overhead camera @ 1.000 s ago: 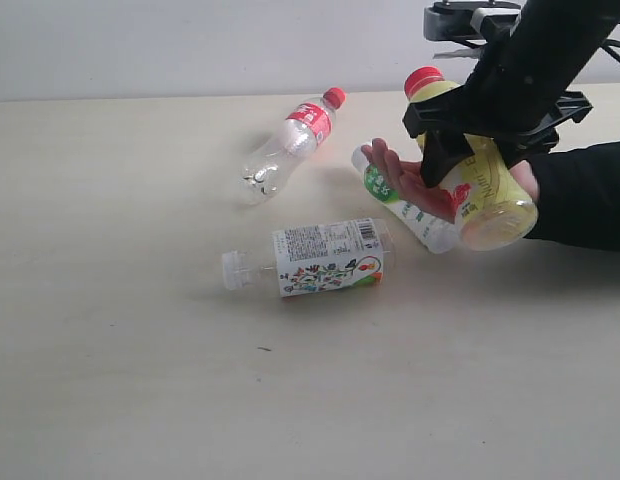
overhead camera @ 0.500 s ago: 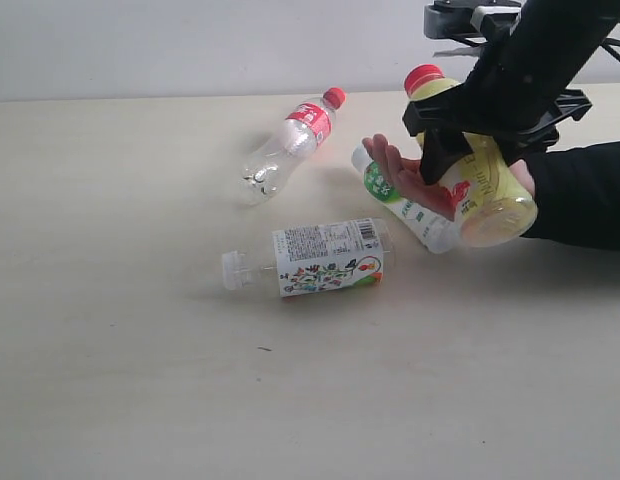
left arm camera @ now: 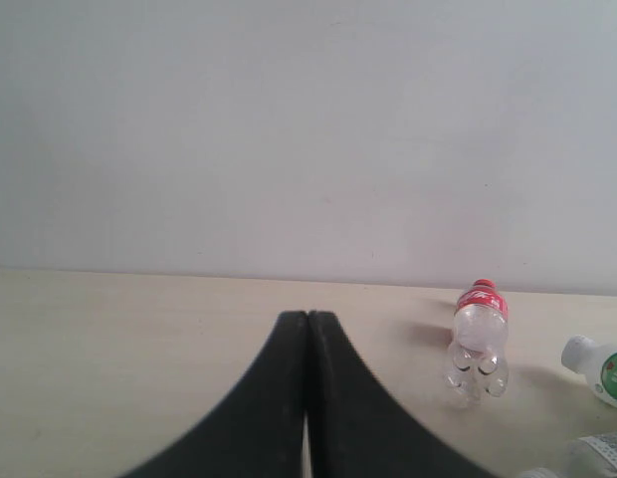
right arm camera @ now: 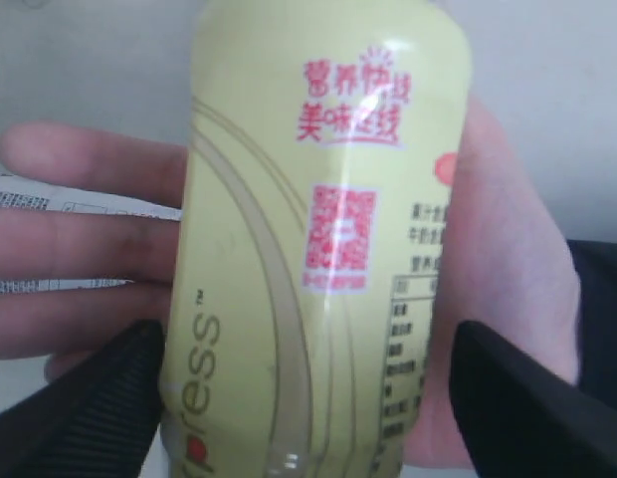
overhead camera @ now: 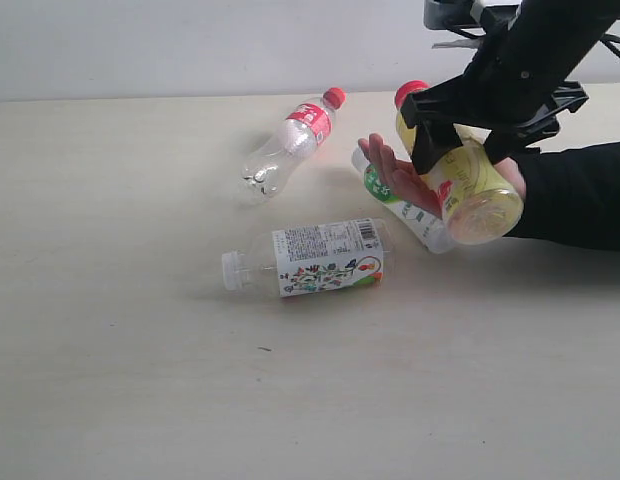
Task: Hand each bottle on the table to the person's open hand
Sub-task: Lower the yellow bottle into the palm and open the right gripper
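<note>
The yellow bottle with a red cap lies across the person's open hand, its label filling the right wrist view. My right gripper straddles it, open, with a gap of palm showing beside one finger. The white bottle with a green label lies under the hand. On the table lie the clear floral-label bottle and, farther back, the cola-shaped bottle. My left gripper is shut on nothing and out of the exterior view.
The person's black sleeve stretches in from the right edge. The left wrist view shows the cola-shaped bottle and the white bottle's cap end to the right of it, and a pale wall behind the table.
My right gripper's jaws have spread wider. The yellow bottle has shifted slightly left and settled flatter on the palm. The other bottles have not moved.
</note>
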